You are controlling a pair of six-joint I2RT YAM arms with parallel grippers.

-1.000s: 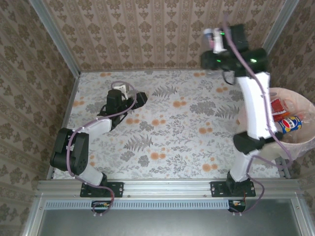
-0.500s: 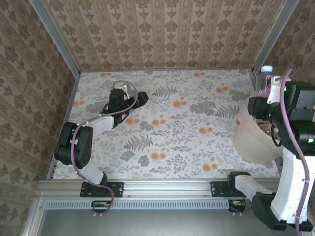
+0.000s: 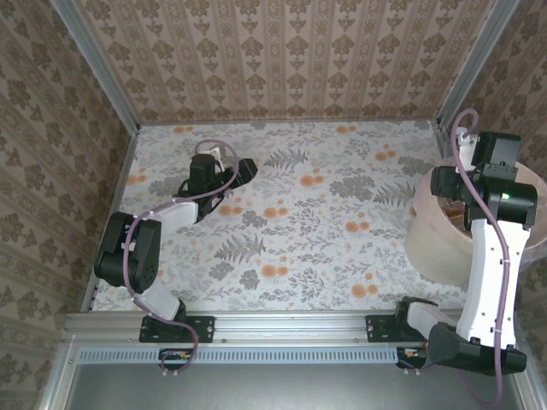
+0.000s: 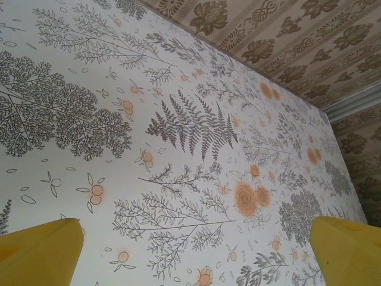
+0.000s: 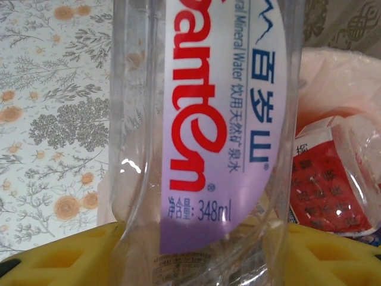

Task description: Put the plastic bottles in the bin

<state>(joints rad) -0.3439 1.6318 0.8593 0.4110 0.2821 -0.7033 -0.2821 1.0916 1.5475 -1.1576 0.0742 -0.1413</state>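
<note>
Right between the yellow fingers of the right gripper: a clear plastic bottle, upright, with a white label, big red lettering and blue characters. One pad on either side, low on the body, both seemingly against the plastic. Jaws part-way apart, spaced by the bottle itself. Clamped or merely touching? Cannot tell from these views.

Just beyond the gripper and off to its right, the pinkish bin with its thin clear liner. Down inside it, a red-and-white box, lying tilted. Off to the gripper's left, the flowered table.

From above: right gripper up at the bin's far rim, bin mouth just below and to its near side, white arm arching up across the bin from the near edge.

Well apart from all that, on the other side, the left gripper sits low over the table. Yellow fingertips spread wide, nothing between them, nothing touched. Just floral pattern ahead of it and the patterned wall beyond.
</note>
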